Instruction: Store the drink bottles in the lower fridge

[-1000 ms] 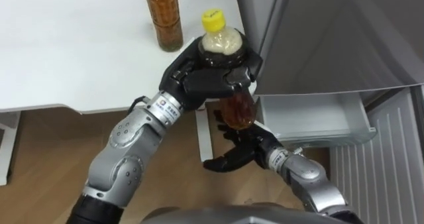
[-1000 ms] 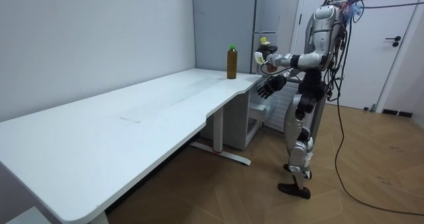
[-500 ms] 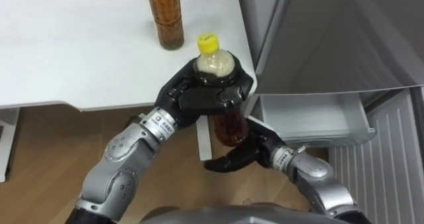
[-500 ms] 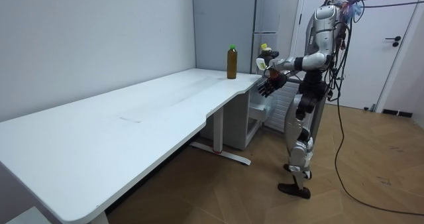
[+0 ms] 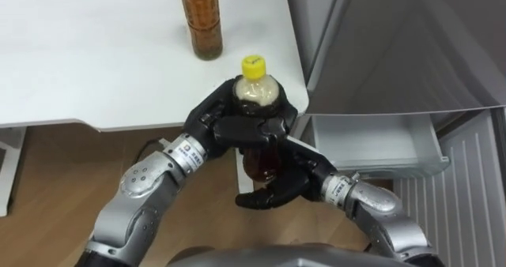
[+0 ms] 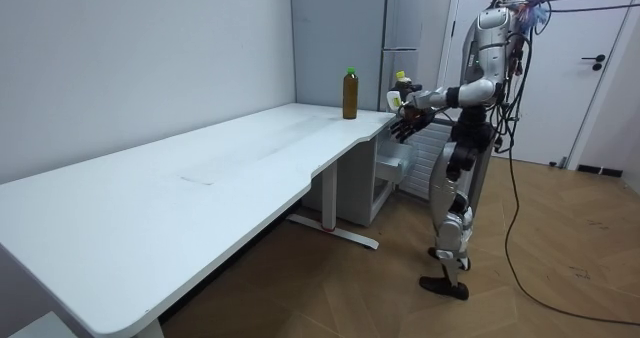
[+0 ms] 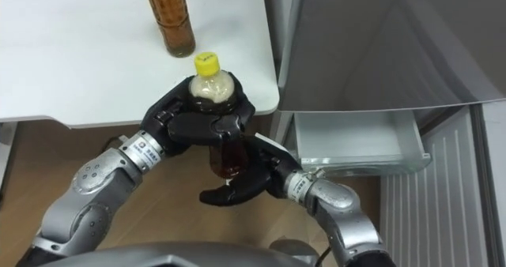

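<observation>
Clasped by the left hand [image 5: 236, 129], the yellow-capped amber plastic bottle [image 5: 258, 98] had been lowered mid-frame toward the spread right hand [image 5: 283, 186], suggesting a handover.

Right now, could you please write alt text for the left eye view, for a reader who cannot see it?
The left hand grips a yellow-capped bottle of brown drink upright round its upper part, while the open right hand spreads under its base. Behind, a second brown bottle stands on the white table; at right, a fridge drawer stands open.
</observation>
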Robot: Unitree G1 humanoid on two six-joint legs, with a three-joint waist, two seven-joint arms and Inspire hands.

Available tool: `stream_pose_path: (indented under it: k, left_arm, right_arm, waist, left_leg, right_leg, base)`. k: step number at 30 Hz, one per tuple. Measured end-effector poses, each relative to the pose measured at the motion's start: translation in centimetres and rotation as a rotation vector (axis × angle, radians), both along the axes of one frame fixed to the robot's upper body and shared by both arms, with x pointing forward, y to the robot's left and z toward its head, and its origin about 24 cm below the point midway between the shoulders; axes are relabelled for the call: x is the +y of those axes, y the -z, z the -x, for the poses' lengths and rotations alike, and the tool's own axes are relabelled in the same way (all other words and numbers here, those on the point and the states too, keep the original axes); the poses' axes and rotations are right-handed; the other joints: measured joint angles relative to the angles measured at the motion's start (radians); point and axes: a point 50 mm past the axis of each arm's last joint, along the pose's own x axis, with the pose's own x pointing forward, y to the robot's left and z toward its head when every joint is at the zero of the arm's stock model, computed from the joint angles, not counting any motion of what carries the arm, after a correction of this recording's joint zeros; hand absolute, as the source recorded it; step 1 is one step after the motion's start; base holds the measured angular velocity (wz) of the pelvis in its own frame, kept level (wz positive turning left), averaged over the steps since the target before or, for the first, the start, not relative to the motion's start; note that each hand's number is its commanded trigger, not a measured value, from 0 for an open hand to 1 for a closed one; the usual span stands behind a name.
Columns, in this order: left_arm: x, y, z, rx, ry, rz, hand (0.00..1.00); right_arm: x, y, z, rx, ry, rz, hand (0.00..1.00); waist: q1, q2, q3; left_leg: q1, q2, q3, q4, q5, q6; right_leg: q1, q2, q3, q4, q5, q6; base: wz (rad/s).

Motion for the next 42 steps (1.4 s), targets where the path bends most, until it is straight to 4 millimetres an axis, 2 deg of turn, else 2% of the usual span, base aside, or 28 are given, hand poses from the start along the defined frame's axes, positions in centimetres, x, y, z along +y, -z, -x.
stream_pose_path:
  k: [6,16,19,22,23,24,25,29,34,41,42]
  left_arm:
    - [0.2,0.7,0.3,0.022,0.010,-0.026,1.00]
    - [0.2,0.6,0.5,0.008,0.030,-0.043,1.00]
    - [0.3,0.7,0.5,0.007,0.032,-0.049,1.00]
    - [0.3,0.7,0.6,0.006,0.040,-0.054,1.00]
    - [0.2,0.7,0.6,0.005,0.043,-0.055,1.00]
    - [0.2,0.7,0.6,0.004,0.046,-0.058,1.00]
    - [0.2,0.7,0.6,0.002,0.047,-0.060,1.00]
    - [-0.2,0.7,0.8,-0.010,0.066,-0.066,1.00]
    - [-0.7,0.8,1.1,-0.015,0.091,-0.064,1.00]
    - [-1.4,0.9,1.4,-0.008,0.122,-0.053,1.00]
    - [-1.5,0.9,1.5,-0.008,0.126,-0.052,0.82]
  right_arm:
    - [0.0,-0.1,0.1,0.006,-0.021,-0.023,0.00]
    - [-0.2,-0.7,0.0,-0.005,-0.021,-0.067,0.00]
    - [-0.2,-0.8,-0.1,-0.001,-0.007,-0.091,0.00]
    - [-0.2,-0.9,-0.1,0.003,0.005,-0.117,0.00]
    - [-0.2,-0.9,-0.1,0.006,0.012,-0.135,0.43]
    - [-0.2,-0.9,-0.1,0.008,0.014,-0.141,0.93]
    - [-0.2,-0.9,-0.1,0.013,0.014,-0.148,1.00]
    - [-0.4,-0.9,0.0,0.017,0.012,-0.145,1.00]
    - [-0.7,-0.8,0.0,0.019,0.018,-0.125,1.00]
    - [-0.4,-0.6,0.3,0.026,0.000,-0.101,1.00]
    - [-0.4,-0.6,0.4,0.026,-0.002,-0.101,1.00]
  waist:
    - [0.003,-0.001,0.0008]
    - [0.011,0.003,-0.0006]
    - [0.010,0.005,-0.0016]
    - [0.011,0.011,-0.0062]
    - [0.012,0.012,-0.0067]
    - [0.012,0.013,-0.0066]
    - [0.012,0.012,-0.0067]
    - [0.014,0.011,-0.0056]
    - [0.017,0.000,0.0014]
    - [0.020,-0.002,0.0009]
    - [0.020,-0.002,0.0009]
  left_leg:
    - [-0.008,0.000,-0.004,0.000,-0.001,0.001]
    - [-0.008,-0.002,-0.007,0.005,-0.001,0.001]
    - [-0.008,0.000,-0.007,0.004,-0.001,0.001]
    - [-0.015,0.000,-0.007,0.004,-0.001,0.001]
    - [-0.018,0.000,-0.006,0.004,-0.001,0.001]
    - [-0.018,0.001,-0.006,0.004,-0.001,0.001]
    - [-0.018,0.001,-0.005,0.003,-0.001,0.001]
    - [-0.017,0.000,-0.004,0.000,-0.001,0.001]
    - [-0.021,0.001,-0.003,-0.002,-0.001,0.001]
    - [-0.035,0.001,-0.003,0.004,-0.001,0.001]
    - [-0.035,0.001,-0.003,0.004,-0.001,0.001]
  right_leg:
    - [-0.003,0.003,0.000,0.004,0.000,0.000]
    - [-0.006,0.004,-0.003,0.004,0.000,0.000]
    - [-0.006,0.004,-0.006,0.004,0.000,0.000]
    - [-0.014,0.002,-0.008,0.005,0.000,0.000]
    - [-0.018,0.001,-0.006,0.007,0.000,0.000]
    - [-0.019,0.002,-0.003,0.007,0.000,0.000]
    - [-0.019,0.003,0.000,0.007,0.000,0.000]
    - [-0.019,0.008,0.000,0.007,0.000,0.000]
    - [-0.022,0.010,0.001,0.006,0.000,0.000]
    - [-0.036,0.009,0.001,0.007,0.000,0.000]
    - [-0.036,0.006,0.001,0.007,0.000,0.000]
  base:
    - [0.00]
    - [0.00]
    - [0.00]
    - [0.00]
    - [0.00]
    - [-0.03]
    - [0.00]
    - [0.00]
    - [0.00]
    - [0.00]
    - [0.00]
